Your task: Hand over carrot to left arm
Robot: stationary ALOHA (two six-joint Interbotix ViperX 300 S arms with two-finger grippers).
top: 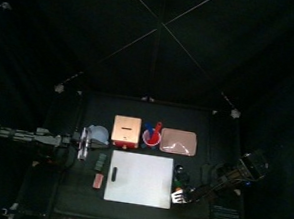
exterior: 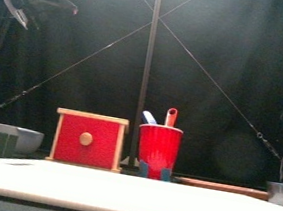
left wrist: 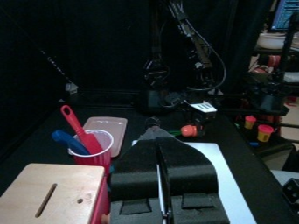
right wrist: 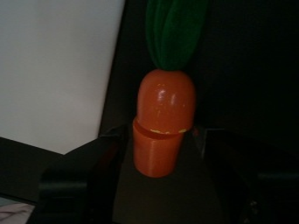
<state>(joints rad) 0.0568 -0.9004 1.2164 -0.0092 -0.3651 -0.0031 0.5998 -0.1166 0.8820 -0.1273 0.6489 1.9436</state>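
In the right wrist view the carrot (right wrist: 163, 118), orange with a green leafy top, sits between my right gripper's open jaws (right wrist: 162, 144), beside the white board (right wrist: 59, 61). In the top view my right gripper (top: 185, 195) is at the board's (top: 142, 178) front right edge. In the left wrist view the carrot (left wrist: 190, 129) shows small and far off under the right arm (left wrist: 176, 70). My left gripper (left wrist: 162, 144) has its jaws together and holds nothing. It hangs at the table's left side (top: 85, 154), well apart from the carrot.
A pale box with a red mark (top: 128, 130), a red cup with utensils (top: 155, 135) and a pink plastic tray (top: 181, 141) stand behind the board. A pale bowl (top: 96, 133) is at the back left. Small dark blocks (top: 99, 166) lie left of the board.
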